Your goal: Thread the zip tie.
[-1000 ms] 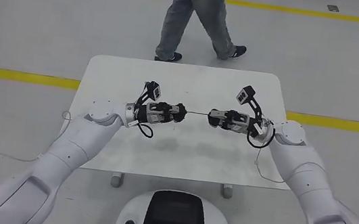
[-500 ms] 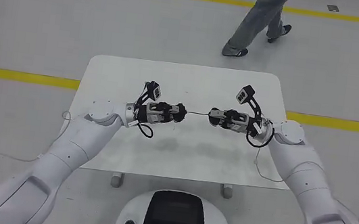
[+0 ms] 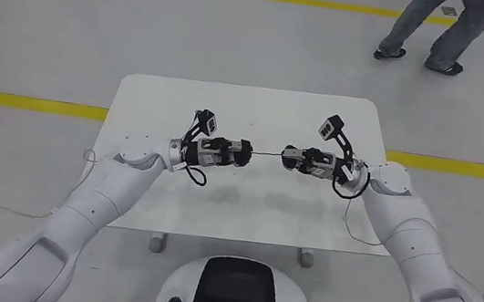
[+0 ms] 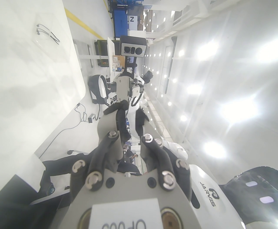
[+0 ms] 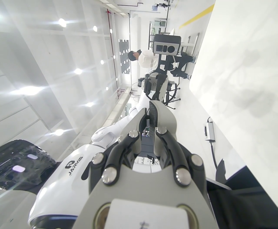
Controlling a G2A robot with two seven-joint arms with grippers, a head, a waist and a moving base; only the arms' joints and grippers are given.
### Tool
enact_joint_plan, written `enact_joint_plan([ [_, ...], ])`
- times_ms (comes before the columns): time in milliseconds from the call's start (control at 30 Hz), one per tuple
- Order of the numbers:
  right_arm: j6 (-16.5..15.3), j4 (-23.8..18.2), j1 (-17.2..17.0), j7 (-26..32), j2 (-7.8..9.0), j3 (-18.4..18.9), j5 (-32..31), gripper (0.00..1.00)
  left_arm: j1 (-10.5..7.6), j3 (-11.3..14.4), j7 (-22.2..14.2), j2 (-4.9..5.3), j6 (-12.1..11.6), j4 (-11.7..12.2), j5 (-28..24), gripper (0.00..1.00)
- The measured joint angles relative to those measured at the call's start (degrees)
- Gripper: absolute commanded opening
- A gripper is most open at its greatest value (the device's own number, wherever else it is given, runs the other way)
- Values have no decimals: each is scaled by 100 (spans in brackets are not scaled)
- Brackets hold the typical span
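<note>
You held the zip tie [image 3: 265, 155] straight above the counter [image 3: 157, 94], ready for threading: jaws of the right gripper [image 3: 285, 158] pinched nearly closed on it, those of the left gripper [image 3: 244, 152] I cannot tell.

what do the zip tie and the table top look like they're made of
zip tie: a thin, dark, straight strip, likely nylon plastic; it is too fine to judge the finish.
table: a smooth white top with rounded corners and a soft sheen. It looks like laminate or coated board, though the pictures leave that open.
</note>
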Motion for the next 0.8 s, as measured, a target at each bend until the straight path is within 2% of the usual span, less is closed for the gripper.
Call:
enact_joint_plan([
  [667,25,-101,-83,33,-5,112,-24,0,3,0,4,0,1,-4,1,100],
  [800,107,-334,-212,-15,16,167,-16,0,64,78,14,-11,125,-238,111,100],
])
